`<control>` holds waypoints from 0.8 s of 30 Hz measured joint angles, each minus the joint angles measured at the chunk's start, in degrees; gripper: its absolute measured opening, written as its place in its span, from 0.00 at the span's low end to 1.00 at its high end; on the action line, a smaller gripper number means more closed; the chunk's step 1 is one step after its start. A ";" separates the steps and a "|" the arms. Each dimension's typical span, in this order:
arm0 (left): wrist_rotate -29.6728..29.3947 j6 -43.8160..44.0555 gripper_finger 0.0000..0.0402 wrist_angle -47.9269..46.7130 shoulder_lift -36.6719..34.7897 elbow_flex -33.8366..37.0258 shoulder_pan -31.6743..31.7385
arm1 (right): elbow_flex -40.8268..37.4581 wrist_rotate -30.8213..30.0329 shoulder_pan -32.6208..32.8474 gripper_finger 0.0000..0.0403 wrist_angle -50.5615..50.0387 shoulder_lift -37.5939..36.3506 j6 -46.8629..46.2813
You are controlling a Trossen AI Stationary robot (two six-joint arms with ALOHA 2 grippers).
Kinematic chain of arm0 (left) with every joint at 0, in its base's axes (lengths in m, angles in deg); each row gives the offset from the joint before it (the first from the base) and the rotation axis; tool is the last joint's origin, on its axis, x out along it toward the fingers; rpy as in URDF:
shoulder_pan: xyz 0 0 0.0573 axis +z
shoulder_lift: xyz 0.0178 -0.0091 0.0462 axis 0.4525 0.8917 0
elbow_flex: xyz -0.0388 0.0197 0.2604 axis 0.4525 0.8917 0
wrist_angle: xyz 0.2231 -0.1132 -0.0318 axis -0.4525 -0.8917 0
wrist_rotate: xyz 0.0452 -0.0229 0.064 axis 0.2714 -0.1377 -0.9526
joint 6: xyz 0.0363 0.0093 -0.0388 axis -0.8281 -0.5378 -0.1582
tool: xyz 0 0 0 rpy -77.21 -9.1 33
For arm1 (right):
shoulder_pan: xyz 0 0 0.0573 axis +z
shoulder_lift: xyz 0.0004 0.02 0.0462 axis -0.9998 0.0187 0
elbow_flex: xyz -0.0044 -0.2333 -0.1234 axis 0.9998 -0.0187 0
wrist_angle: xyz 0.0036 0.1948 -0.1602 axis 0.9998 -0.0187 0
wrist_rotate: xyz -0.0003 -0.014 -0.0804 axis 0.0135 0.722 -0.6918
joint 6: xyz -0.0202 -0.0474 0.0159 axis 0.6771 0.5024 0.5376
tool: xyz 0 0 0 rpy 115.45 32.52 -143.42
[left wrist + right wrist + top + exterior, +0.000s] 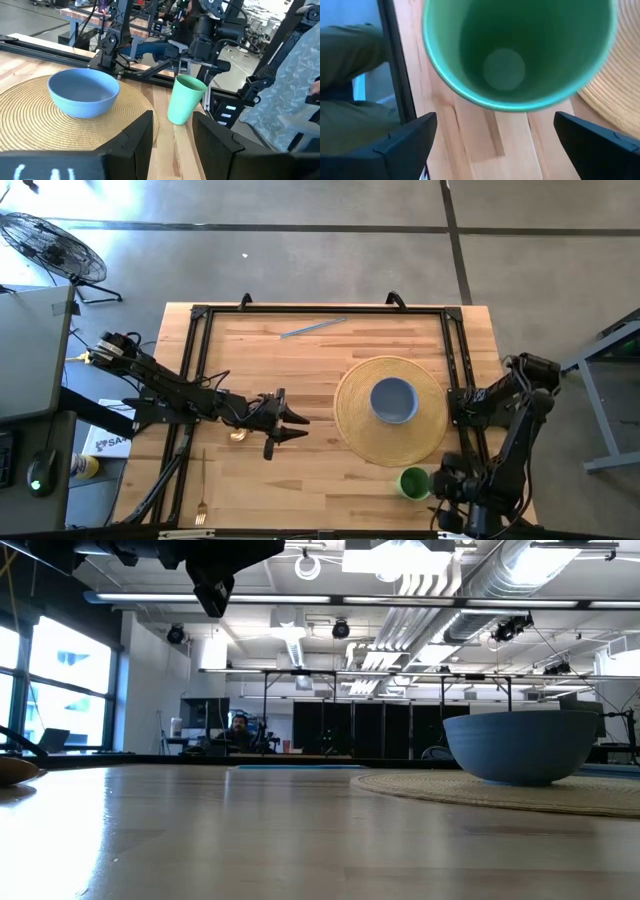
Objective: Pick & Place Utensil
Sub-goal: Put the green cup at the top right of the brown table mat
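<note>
A gold fork (201, 485) lies flat on the pale plank desk (310, 370), close to the near edge at the left. The left hand (292, 427) hovers mid-desk with fingers apart and empty, bare wood between it and the round woven placemat (355, 425). On the mat sits a smooth blue bowl (394, 400). The right hand (441, 488), fingers spread, hangs right above the green cup (414, 482).
</note>
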 joint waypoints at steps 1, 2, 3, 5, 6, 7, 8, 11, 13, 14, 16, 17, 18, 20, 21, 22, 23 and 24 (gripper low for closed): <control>0.00 0.00 0.34 0.04 0.00 0.00 -0.01 | -0.76 -1.11 0.15 0.98 1.00 0.00 0.81; 0.00 0.00 0.34 0.04 0.00 0.00 -0.01 | -1.53 -2.25 0.21 0.98 1.76 0.00 1.63; 0.00 0.00 0.34 0.04 0.00 0.00 -0.01 | -2.25 -3.47 0.19 0.98 2.43 0.00 2.11; 0.00 0.00 0.34 0.04 0.00 0.00 -0.01 | -3.39 -6.22 0.19 0.98 4.12 0.00 3.59; 0.00 0.00 0.34 0.04 0.00 0.00 0.00 | -3.96 -7.64 0.16 0.98 5.41 0.00 4.46; 0.00 0.00 0.34 0.04 0.00 0.00 0.00 | -4.53 -8.93 0.16 0.98 6.66 0.00 5.42; 0.00 0.00 0.34 0.04 0.00 0.00 0.00 | -5.14 -10.20 0.16 0.98 7.84 0.00 6.43; -0.51 0.00 0.34 0.04 0.00 0.00 -0.01 | -6.40 -13.77 0.16 0.98 10.91 0.00 9.29; -1.28 0.00 0.34 0.04 0.00 0.00 -0.01 | -6.97 -16.41 0.16 0.98 12.57 0.00 11.05; -1.36 0.00 0.34 0.04 0.00 0.00 -0.01 | -7.21 -17.71 0.16 0.98 13.28 0.00 12.08; -1.39 0.00 0.34 0.04 0.00 0.00 0.01 | -7.72 -19.89 0.16 0.98 15.25 0.00 14.05; -1.42 0.00 0.34 0.04 0.00 0.00 0.01 | -7.91 -20.80 0.16 0.98 16.07 0.00 15.00; -1.43 0.00 0.34 0.04 0.00 0.00 0.00 | -8.29 -21.59 0.16 0.98 17.32 0.00 15.91; -1.44 0.00 0.34 0.04 0.00 0.00 -0.01 | -9.17 -23.55 0.16 0.98 20.43 0.00 17.92; -1.45 0.00 0.34 0.04 0.00 0.00 -0.01 | -9.77 -24.49 0.12 0.98 22.17 0.00 18.91; -1.49 0.00 0.34 0.04 0.00 0.00 -0.01 | -10.34 -25.46 -0.01 0.98 23.76 0.00 19.80; -1.49 0.00 0.34 0.04 0.00 0.00 0.00 | -10.96 -26.31 -0.05 0.98 25.28 0.00 20.54; -1.51 0.00 0.34 0.04 0.00 0.00 -0.01 | -11.49 -26.84 -0.17 0.98 26.52 0.00 21.32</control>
